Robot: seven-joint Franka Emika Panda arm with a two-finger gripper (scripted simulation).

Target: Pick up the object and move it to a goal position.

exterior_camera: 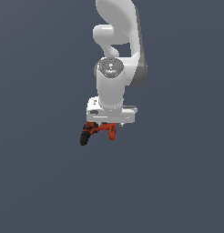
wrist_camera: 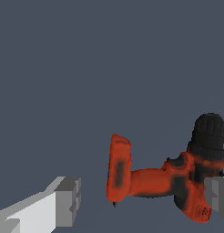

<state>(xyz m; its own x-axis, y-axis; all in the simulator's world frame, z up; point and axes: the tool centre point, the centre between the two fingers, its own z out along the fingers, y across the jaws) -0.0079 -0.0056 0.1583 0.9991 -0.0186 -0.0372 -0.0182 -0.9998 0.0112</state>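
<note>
The white arm (exterior_camera: pixel 117 50) is hanging straight down over the plain grey-blue ground (exterior_camera: pixel 36 182), and the gripper (exterior_camera: pixel 101 126) is sitting right over the drill (exterior_camera: pixel 96 131). In the exterior view the drill is poking out from just beneath the white gripper body: its black rounded end is angling down toward the exterior view's left of the gripper, while an orange-red stub is showing under the gripper's middle.

The wrist view is giving the closer look. The drill (wrist_camera: pixel 168 179) is lying between the two grey fingers (wrist_camera: pixel 68 200), its flat orange-red base turned toward one finger and its black chuck end next to the other. The finger by the chuck end is showing at the picture's edge right against the drill's orange-red body and looking to be touching it; the other finger is standing clearly apart from the base, with bare ground showing in the gap. So the jaws are standing wide, though narrower than the drill is long, and nothing is clamped between them. Whether the drill is resting on the ground or lifted, I cannot tell from either view
</note>
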